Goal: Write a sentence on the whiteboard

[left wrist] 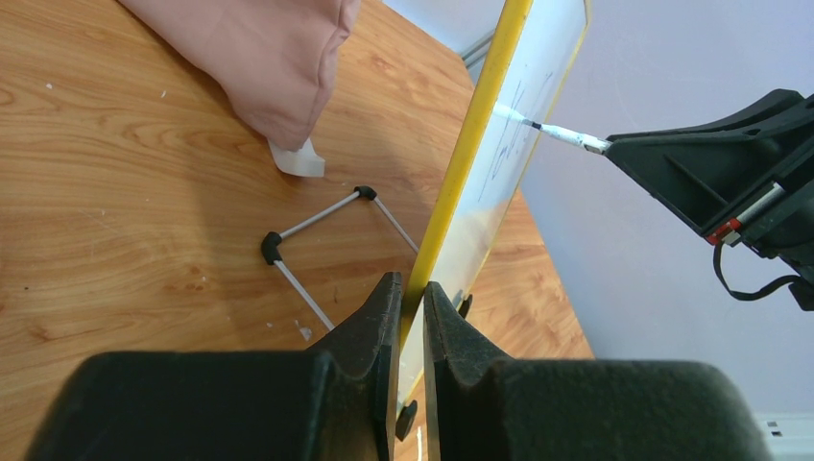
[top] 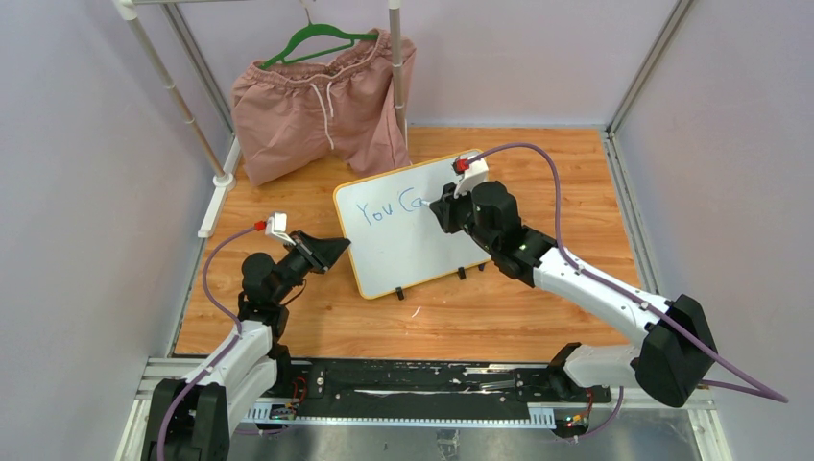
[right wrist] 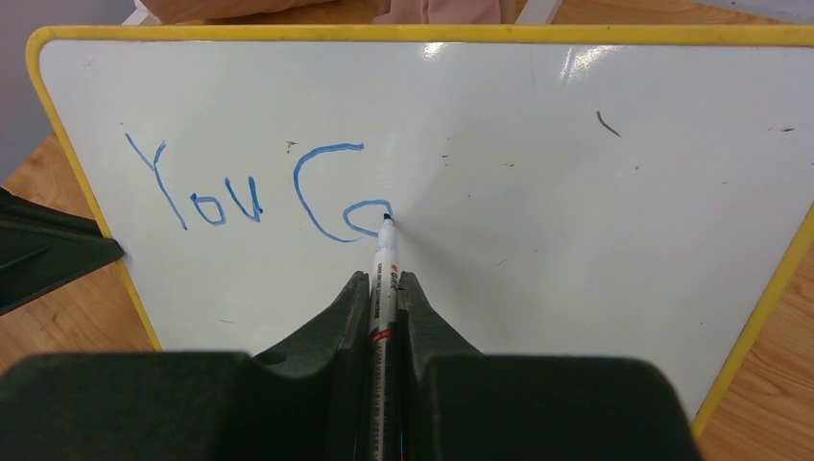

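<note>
Writing mid-word on the whiteboard (top: 408, 254), pen tip down on the second letter of "Can".

Nearest, on the left: pinches the board's yellow side edge between the closed fingers of the left claw (left wrist: 411, 288), steadying it propped on the table (top: 547, 288). On the right: grips the marker (right wrist: 382, 293) tight in the right claw (right wrist: 384, 280), with the barrel aimed straight ahead into the board face and the tip touching a half-drawn loop. Reads "You C" plus that loop for the sentence (right wrist: 254, 187), running left to right across the upper board. Leaves bare white to the right of the tip, so probably calls for a rightward stroke from the right arm, the nearer one. Farther back: pink shorts (top: 322, 101) on a green hanger (top: 317, 40).
</note>
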